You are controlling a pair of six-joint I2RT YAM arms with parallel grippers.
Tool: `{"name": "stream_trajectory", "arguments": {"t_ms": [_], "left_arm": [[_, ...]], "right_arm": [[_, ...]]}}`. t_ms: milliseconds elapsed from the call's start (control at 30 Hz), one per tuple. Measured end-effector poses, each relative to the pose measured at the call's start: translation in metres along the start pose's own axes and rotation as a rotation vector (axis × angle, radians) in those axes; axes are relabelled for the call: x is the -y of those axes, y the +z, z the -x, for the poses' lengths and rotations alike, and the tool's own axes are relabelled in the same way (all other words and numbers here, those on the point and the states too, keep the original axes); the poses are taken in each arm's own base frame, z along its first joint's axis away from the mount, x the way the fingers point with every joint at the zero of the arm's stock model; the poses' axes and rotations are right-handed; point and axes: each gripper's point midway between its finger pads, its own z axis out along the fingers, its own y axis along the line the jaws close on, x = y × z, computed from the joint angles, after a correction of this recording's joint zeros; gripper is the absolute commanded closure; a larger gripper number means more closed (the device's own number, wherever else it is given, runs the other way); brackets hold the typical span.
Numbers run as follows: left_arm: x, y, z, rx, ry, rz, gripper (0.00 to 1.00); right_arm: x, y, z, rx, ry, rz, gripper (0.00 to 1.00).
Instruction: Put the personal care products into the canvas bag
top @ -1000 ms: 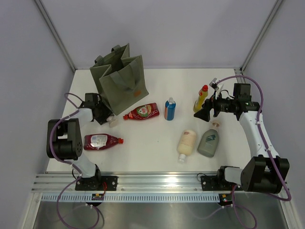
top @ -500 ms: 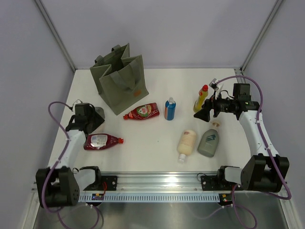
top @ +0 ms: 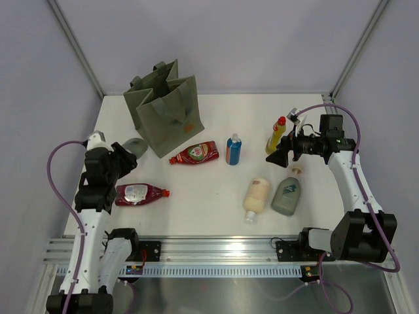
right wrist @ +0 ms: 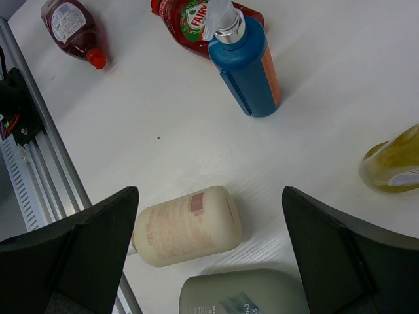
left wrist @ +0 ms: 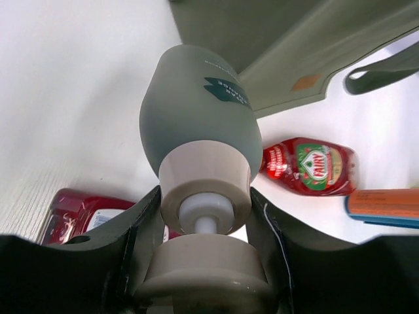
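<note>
One grey-green bottle (left wrist: pixel 196 111) is clamped by its pump in the left pincer (left wrist: pixel 205 226).

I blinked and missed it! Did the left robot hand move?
Yes. Seen from above, the left gripper shifted left, away from the canvas bag, with the grey-green bottle in its grip.

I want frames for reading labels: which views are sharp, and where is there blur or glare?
Top external: even light, soft shadows, no harsh glare, labels tiny. Left wrist: the grey-green bottle fills the frame, its beige pump close and soft; the red Fairy bottle behind reads clearly. Right wrist: blue bottle and cream bottle sharp.
</note>
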Motion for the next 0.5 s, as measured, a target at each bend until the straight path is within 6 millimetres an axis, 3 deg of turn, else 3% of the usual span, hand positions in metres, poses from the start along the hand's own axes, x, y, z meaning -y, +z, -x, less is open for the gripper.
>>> {"name": "stream_trajectory", "arguments": {"t_ms": [333,500], "left_arm": [[0.042,-0.04,0.046,0.047,-0.033,-0.121,1.0],[0.072,-0.073,0.083,0.112,-0.045,-0.213,1.0]], "right_arm": [[0.0,0.0,-0.001,-0.004,-0.006,0.002,0.01],[-0.001,0.0,-0.003,-0.01,-0.005,0.006,0.01]]}}
